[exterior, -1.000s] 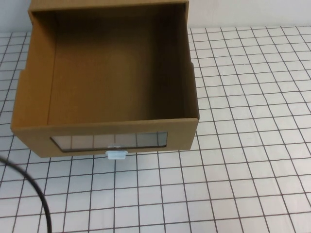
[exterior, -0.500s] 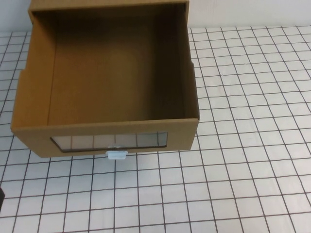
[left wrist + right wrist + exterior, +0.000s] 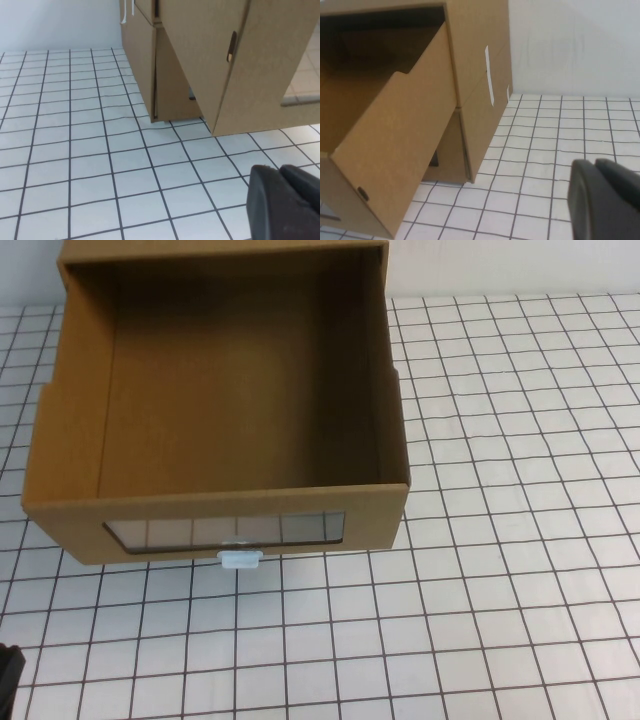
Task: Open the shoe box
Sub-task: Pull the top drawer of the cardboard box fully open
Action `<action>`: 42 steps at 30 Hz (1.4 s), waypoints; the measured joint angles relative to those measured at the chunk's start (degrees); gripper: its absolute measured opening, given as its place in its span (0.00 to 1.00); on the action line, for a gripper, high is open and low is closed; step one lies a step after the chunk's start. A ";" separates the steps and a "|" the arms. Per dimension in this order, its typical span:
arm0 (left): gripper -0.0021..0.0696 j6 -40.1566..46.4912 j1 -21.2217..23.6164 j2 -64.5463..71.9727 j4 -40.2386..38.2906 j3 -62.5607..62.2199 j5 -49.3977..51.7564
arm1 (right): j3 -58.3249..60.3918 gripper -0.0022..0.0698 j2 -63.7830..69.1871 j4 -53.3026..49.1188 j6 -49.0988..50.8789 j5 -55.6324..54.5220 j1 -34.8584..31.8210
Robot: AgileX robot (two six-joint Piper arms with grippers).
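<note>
Fingers [image 3: 585,200] closed: left gripper [image 3: 280,172] left, right gripper [image 3: 596,164] right of shoe box [image 3: 475,60], drawer [image 3: 215,505] extended robotward.

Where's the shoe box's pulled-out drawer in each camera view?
High view: drawer left of centre, its open top facing the camera.
Left wrist view: drawer side wall beyond the left gripper, apart from it.
Right wrist view: opposite side wall beyond the right gripper, apart from it.
Shared landmark: the grid-lined table.
</note>
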 joint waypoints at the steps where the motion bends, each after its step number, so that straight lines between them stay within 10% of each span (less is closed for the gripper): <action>1: 0.03 0.00 0.00 0.00 0.00 0.00 0.00 | 0.00 0.01 0.00 0.00 0.00 0.00 0.00; 20: 0.03 0.00 0.00 0.00 0.00 0.00 0.34 | 0.00 0.01 -0.28 -0.03 -0.71 2.71 -0.12; 31: 0.03 0.00 0.00 0.00 -0.03 0.00 0.34 | 14.88 0.01 -21.79 -0.13 -1.10 5.78 -19.20; 42: 0.03 0.00 0.00 0.00 -0.03 0.00 0.34 | 19.42 0.01 -36.73 0.12 -0.58 13.71 -20.18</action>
